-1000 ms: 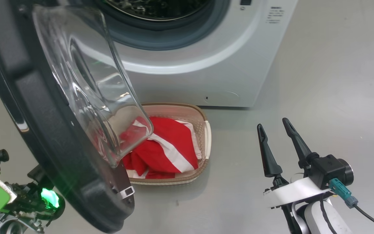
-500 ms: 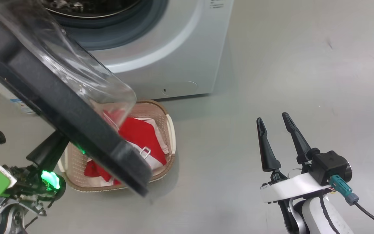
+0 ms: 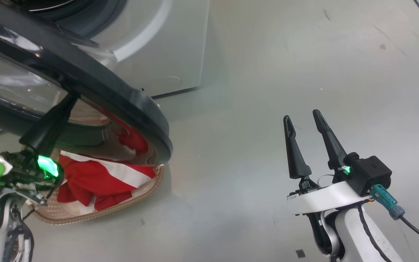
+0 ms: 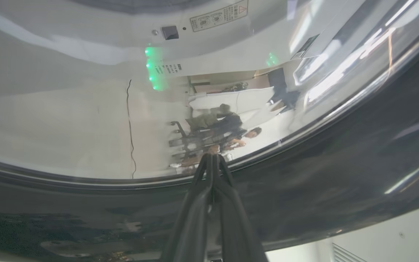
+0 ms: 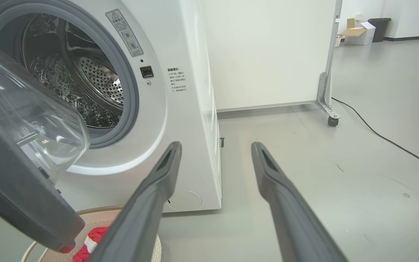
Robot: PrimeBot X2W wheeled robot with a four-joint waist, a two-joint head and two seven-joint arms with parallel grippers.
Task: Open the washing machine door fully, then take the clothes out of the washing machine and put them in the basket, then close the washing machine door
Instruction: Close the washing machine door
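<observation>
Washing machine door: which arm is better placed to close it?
Left, probably: the left gripper, shut, rests its tips at the washing machine door; the right gripper hangs open over the floor.

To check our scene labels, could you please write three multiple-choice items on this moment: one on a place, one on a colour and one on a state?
1. The clothes lie: A over a rail; B in the basket; C on a chair.
2. The wide rim of the washing machine door is: A white; B black; C red.
3. The right gripper is: A open; B shut on cloth; C shut on nothing.

Answers: 1 B, the red cloth sits within the woven rim. 2 B, the band is glossy black. 3 A, its jaws stand apart with nothing between them.
</observation>
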